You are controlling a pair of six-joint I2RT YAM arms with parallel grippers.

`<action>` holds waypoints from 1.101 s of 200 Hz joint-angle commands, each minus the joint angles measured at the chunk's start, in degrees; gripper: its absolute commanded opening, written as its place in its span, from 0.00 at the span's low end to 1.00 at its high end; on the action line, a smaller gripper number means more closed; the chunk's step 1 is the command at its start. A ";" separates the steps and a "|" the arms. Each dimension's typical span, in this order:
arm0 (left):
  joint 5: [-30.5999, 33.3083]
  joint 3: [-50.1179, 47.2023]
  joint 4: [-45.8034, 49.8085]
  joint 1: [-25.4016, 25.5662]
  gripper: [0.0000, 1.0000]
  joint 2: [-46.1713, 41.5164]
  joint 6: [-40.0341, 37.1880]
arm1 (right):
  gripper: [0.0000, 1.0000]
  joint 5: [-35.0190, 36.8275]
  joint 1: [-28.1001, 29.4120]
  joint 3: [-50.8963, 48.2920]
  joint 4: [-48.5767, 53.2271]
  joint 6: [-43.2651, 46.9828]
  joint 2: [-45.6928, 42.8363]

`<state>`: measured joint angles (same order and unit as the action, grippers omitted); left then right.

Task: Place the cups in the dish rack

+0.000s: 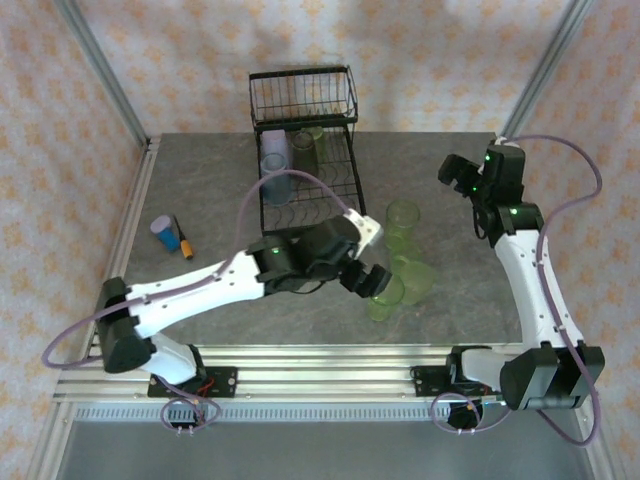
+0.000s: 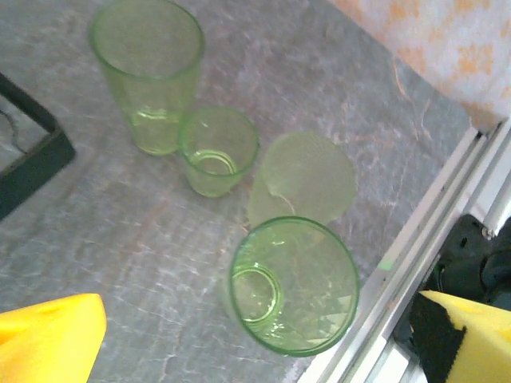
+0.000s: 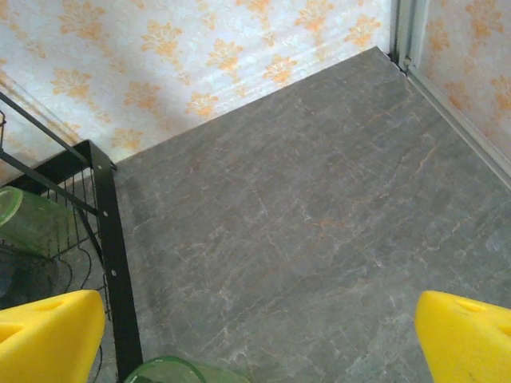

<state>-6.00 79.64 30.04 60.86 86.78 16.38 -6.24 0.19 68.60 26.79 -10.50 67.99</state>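
Note:
Several light green cups stand in a cluster right of the table's centre: a tall one [image 1: 402, 218], two in the middle [image 1: 418, 282], and a near one [image 1: 384, 297]. My left gripper [image 1: 366, 281] hovers open just left of the near cup. In the left wrist view that cup [image 2: 291, 283] sits upright ahead of the open left gripper [image 2: 259, 343], between the lines of its yellow fingertips [image 2: 48, 339]. The black wire dish rack [image 1: 302, 95] at the back holds a lavender cup [image 1: 275, 155], a bluish cup [image 1: 276, 186] and a green cup [image 1: 305, 150]. My right gripper [image 1: 458, 178] hangs open over bare table.
A small blue cylinder [image 1: 165, 232] and an orange-tipped tool [image 1: 184, 238] lie at the left. The aluminium rail [image 2: 431, 239] runs close beside the near cup. The right wrist view has the rack's corner post [image 3: 108, 239], a green cup in the rack [image 3: 32, 219] and a cup rim [image 3: 184, 371].

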 commanded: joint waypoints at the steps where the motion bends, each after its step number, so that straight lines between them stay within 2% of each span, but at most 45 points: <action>1: 1.43 7.03 10.95 1.99 0.99 4.69 -1.09 | 0.99 -0.45 -0.45 -1.42 0.20 -1.47 -2.64; 30: 5.37 17.00 22.73 3.28 0.99 12.54 -1.24 | 0.99 0.51 -0.45 -3.22 -0.88 -1.69 -4.12; 53: 3.22 23.01 28.07 3.42 0.99 17.76 -1.44 | 0.99 0.81 -0.43 -4.12 -1.65 -1.84 -4.95; 94: -2.79 30.43 31.69 3.39 0.99 25.02 -1.30 | 0.99 1.10 -0.49 -5.87 -2.91 -2.13 -5.91; 125: -1.25 37.48 36.87 3.39 0.99 30.41 -1.44 | 0.99 1.04 -0.54 -6.54 -3.58 -2.49 -6.18; 177: 2.56 41.34 40.20 3.40 0.99 33.07 -1.51 | 0.99 1.46 -0.53 -6.99 -4.11 -2.07 -6.66; 220: -0.50 42.49 41.50 3.40 0.99 34.81 -2.44 | 0.99 1.62 -0.54 -7.19 -4.46 -1.95 -6.88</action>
<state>-5.56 120.64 68.10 64.14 119.79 15.86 -6.13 -0.05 62.04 24.16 -12.25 62.39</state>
